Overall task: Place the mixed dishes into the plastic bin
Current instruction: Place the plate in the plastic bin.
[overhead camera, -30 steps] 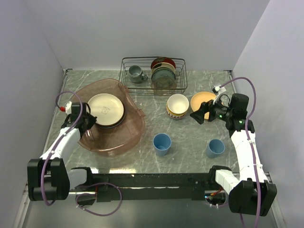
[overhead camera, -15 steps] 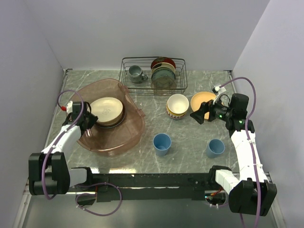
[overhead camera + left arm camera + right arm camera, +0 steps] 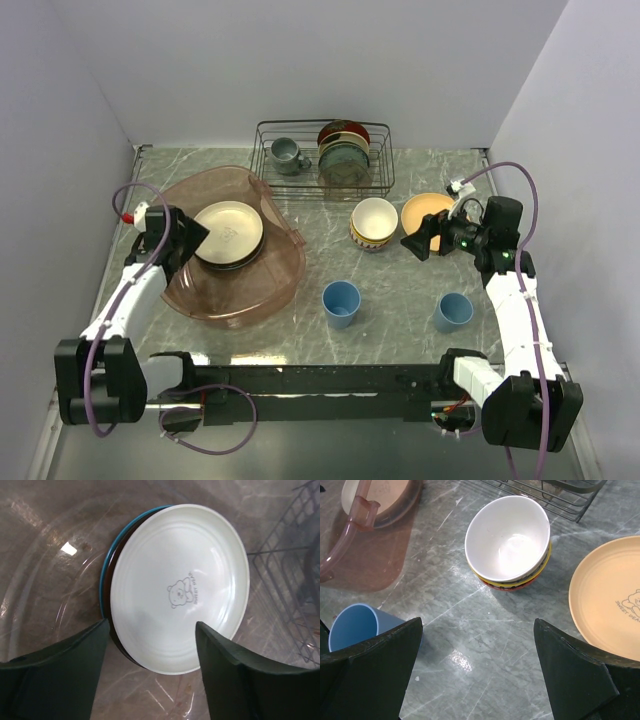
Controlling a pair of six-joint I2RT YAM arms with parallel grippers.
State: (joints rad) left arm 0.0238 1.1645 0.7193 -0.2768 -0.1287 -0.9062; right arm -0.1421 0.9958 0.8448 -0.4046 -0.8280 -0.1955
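- Left fingers (image 3: 60,680): spread apart, grasping nothing; they hover over the plastic bin (image 3: 270,290), both at the left edge of the cream plate (image 3: 180,585) but clear of it.
- Right fingers (image 3: 370,670): released and wide, empty, poised above the worktop (image 3: 400,300) near the bowls and the yellow-orange plate (image 3: 610,600).
- Cream plate: we record it lying flat in the bin on top of other plates, of which only dark and teal edges show.
- Yellow-orange plate: flat on the worktop, right of the bowls. We judge it stiff, glossy and slippery. Since it lies flat, the rim is the only hold, with one finger worked under the edge.
- Cream bowl (image 3: 507,535): nested inside the red-patterned bowl (image 3: 515,582), just beside the wire rack (image 3: 325,155). We judge both hard, smooth and liable to chip. Pinch the wall at the rim, one finger inside. The inner bowl may lift out alone.
- Light-blue cups (image 3: 341,300) (image 3: 453,311): upright on the near worktop, well apart from each other. They look light and rigid, so we take the wall between the fingers and lower them gently onto the stack.
- Grey mug (image 3: 287,153): in the rack, not part of the lot.
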